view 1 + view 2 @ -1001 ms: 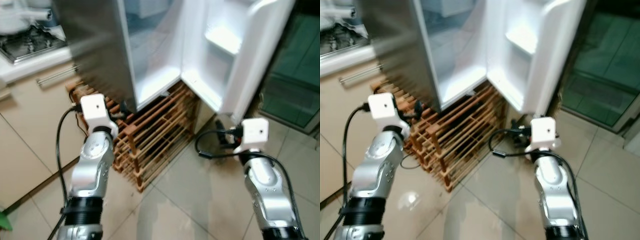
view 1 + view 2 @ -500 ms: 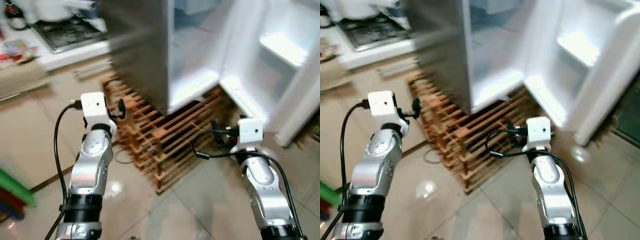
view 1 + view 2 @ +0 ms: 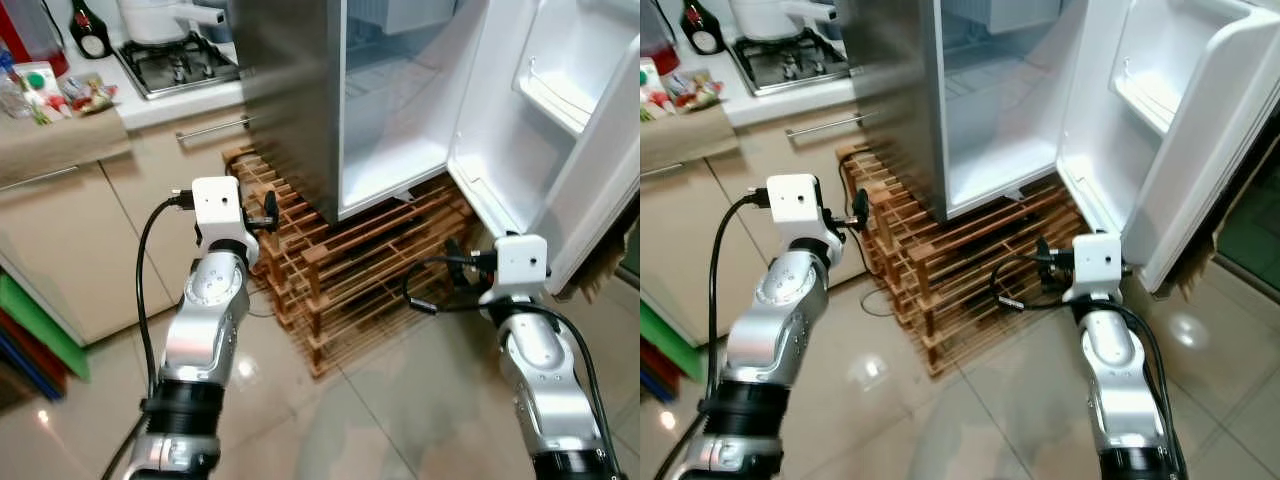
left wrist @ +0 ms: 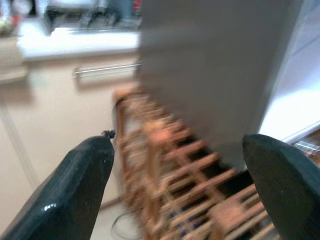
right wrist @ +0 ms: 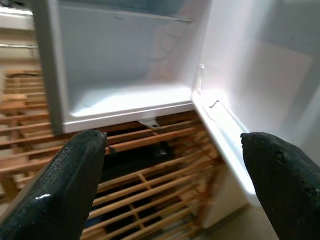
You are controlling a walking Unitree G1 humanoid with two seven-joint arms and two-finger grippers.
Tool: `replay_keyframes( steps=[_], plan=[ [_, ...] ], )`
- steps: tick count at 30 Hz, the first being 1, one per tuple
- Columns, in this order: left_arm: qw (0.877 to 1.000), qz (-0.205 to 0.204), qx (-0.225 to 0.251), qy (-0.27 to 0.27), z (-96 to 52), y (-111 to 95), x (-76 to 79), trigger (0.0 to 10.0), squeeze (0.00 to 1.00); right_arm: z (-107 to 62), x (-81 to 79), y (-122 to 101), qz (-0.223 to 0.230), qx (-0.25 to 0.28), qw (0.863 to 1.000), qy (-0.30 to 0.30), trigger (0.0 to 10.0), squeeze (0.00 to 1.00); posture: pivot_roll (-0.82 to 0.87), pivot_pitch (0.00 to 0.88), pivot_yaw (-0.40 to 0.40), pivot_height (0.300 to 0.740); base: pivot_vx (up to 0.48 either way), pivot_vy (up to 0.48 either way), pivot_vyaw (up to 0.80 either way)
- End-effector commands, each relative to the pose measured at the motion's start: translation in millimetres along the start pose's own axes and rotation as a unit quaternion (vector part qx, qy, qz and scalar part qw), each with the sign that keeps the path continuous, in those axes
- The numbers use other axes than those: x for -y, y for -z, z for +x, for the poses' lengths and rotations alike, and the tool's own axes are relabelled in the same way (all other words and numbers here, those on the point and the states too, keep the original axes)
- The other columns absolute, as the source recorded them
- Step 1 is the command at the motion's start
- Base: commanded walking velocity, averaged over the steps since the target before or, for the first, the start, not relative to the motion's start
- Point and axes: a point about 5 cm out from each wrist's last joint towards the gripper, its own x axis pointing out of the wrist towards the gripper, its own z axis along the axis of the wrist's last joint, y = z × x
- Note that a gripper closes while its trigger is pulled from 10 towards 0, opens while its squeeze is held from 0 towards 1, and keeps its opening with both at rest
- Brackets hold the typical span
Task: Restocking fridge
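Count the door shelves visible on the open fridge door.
2: white door shelves on the inside of the open fridge door, at the robot's right. The door's top runs out of frame, so more may be hidden.

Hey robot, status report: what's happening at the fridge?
Left claw and right claw open, empty. Fridge open, bottom shelf bare. Wooden rack beneath.

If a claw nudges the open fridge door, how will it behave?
The fridge door stands wide open, so it would probably swing on its hinge rather than resist. Its door shelves look bare, so likely light. Smooth white plastic, possibly slippery.
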Motion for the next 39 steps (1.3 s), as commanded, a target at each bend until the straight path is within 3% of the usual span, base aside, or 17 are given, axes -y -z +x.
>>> replay_keyframes(
  steps=[1,8,13,21,24,27,39],
  plan=[
    [1.0,0.008,0.005,-0.02,2.2,-4.8,-2.7,10.0,0.0,1.7,5.8,-5.6,-0.01,0.011,1.0,0.008,10.0,0.0,-0.14,0.0,0.062,0.74,0.281,0.0,0.0],
    [1.0,0.004,0.011,-0.029,2.5,-5.5,-5.0,10.0,0.0,6.9,10.2,-10.5,-0.017,0.02,1.0,0.003,10.0,0.0,-0.14,0.0,0.06,0.74,0.0,0.0,0.0],
    [0.999,0.009,0.017,-0.035,4.9,-8.2,-10.1,10.0,0.0,25.5,29.0,-23.5,-0.016,0.036,0.999,0.015,10.0,0.0,-0.13,0.0,0.065,0.74,0.0,0.0,0.0],
    [0.999,0.013,0.018,-0.035,4.7,-8.5,-11.2,10.0,0.0,28.0,32.3,-25.4,-0.013,0.037,0.999,0.017,10.0,0.0,-0.12,0.0,0.066,0.74,0.0,0.0,0.0],
    [0.998,0.047,0.012,-0.05,-3.0,-8.4,-32.6,10.0,0.0,56.1,44.1,-37.9,-0.024,0.048,0.998,0.024,10.0,0.0,-0.06,0.028,0.101,0.74,0.0,0.0,0.0],
    [0.996,0.059,0.008,-0.061,-8.4,-9.5,-45.5,10.0,0.0,64.9,48.3,-39.7,-0.03,0.048,0.998,0.031,10.0,0.0,-0.04,0.053,0.115,0.74,0.0,0.0,0.0],
    [0.993,0.078,0.002,-0.089,-20.4,-16.2,-70.3,10.0,0.0,85.6,52.1,-49.2,-0.033,0.063,0.997,0.039,10.0,0.0,0.03,0.086,0.116,0.74,0.0,0.0,0.0]
  ],
)
